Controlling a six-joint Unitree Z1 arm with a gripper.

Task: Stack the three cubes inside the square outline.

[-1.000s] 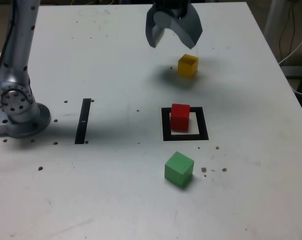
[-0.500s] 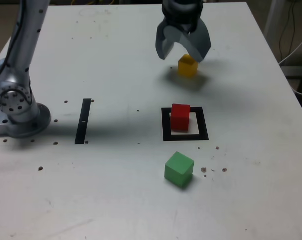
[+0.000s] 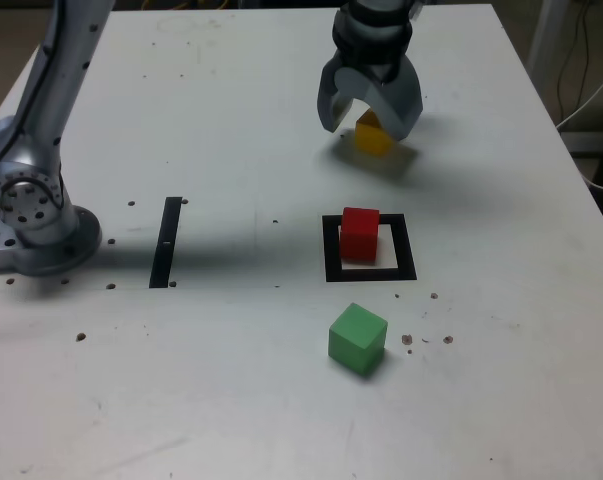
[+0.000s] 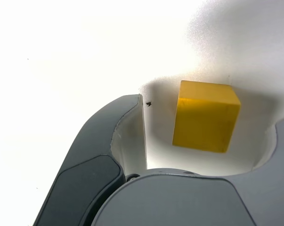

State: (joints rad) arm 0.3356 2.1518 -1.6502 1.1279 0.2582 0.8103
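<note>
A yellow cube [image 3: 372, 135] rests on the white table at the back, and my gripper [image 3: 370, 118] stands open straddling it, one finger on each side. The wrist view shows the yellow cube [image 4: 206, 116] between the grey fingers [image 4: 127, 136], with a gap on the side that shows. The red cube [image 3: 360, 232] sits inside the square outline [image 3: 370, 248], toward its left side. The green cube [image 3: 357, 338] lies on the table in front of the outline.
A narrow black strip [image 3: 167, 241] lies on the table toward the exterior view's left. The arm's base [image 3: 36, 215] stands at the table's left edge. Small dark specks dot the table surface [image 3: 231, 380]. Cables hang off the right side.
The gripper has come down and moved to the exterior view's right, from above and left of the yellow cube to straddling it. Its jaws have narrowed a little. The cubes have not moved.
</note>
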